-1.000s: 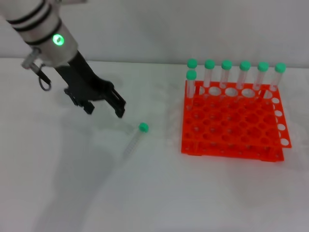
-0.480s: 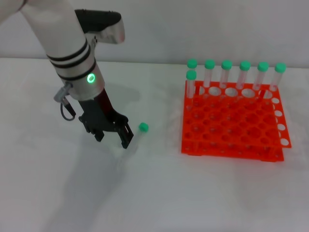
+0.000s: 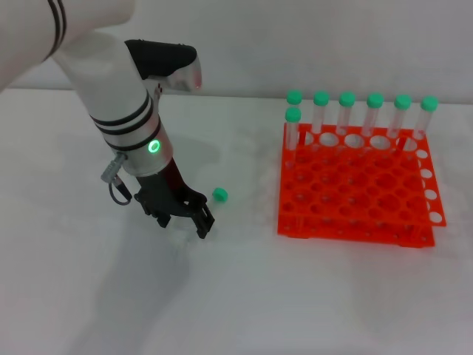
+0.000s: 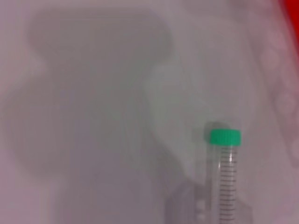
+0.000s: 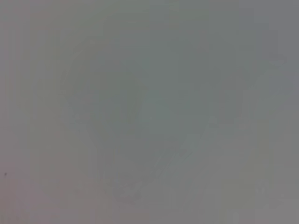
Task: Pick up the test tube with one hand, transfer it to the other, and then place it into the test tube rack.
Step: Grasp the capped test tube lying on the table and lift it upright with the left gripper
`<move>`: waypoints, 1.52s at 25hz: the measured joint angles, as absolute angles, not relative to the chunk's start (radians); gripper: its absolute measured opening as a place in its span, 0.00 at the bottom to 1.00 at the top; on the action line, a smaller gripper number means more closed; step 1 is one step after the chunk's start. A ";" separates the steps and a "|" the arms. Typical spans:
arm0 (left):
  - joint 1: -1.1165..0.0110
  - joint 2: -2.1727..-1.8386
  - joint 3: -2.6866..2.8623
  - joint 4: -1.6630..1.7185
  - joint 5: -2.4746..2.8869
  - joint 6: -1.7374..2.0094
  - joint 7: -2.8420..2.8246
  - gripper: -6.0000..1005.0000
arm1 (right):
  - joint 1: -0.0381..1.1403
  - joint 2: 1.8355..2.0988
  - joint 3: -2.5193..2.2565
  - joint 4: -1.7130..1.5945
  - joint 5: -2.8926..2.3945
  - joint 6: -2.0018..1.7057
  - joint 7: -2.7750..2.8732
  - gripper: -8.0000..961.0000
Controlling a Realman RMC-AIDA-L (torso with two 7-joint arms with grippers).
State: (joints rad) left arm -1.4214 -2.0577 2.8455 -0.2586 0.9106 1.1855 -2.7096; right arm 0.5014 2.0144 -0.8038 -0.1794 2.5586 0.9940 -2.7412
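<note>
The left gripper [image 3: 185,218] was low over the white surface [image 3: 236,296], its dark jaws spread apart and pointing down on either side of the test tube [image 3: 217,197], whose clear body was mostly hidden behind them in the head view. No grip on the tube could be seen. Only the tube's green cap [image 3: 219,194] showed there, just beyond the jaws toward the rack. The left wrist view showed the tube [image 4: 224,182] lying flat on the surface, with printed marks along its body. Farther off to the right stood the orange-red test tube rack [image 3: 355,192], well apart from the lying tube. Seven green-capped tubes [image 3: 347,111] stood upright along its far edge. The right gripper was not in view.
</note>
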 joint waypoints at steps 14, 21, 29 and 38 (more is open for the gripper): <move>-1.411 -2.068 2.845 -0.218 0.896 1.104 -2.712 0.73 | 0.503 2.013 -0.805 -0.180 2.559 0.994 -2.741 0.91; -1.407 -2.070 2.844 -0.202 0.895 1.093 -2.712 0.47 | 0.503 2.012 -0.805 -0.180 2.558 0.994 -2.741 0.91; -1.406 -2.071 2.844 -0.201 0.908 1.129 -2.717 0.41 | 0.505 2.011 -0.805 -0.181 2.558 0.994 -2.741 0.91; -1.392 -2.073 2.844 -0.201 0.914 1.132 -2.714 0.36 | 0.502 2.011 -0.805 -0.182 2.559 0.994 -2.741 0.91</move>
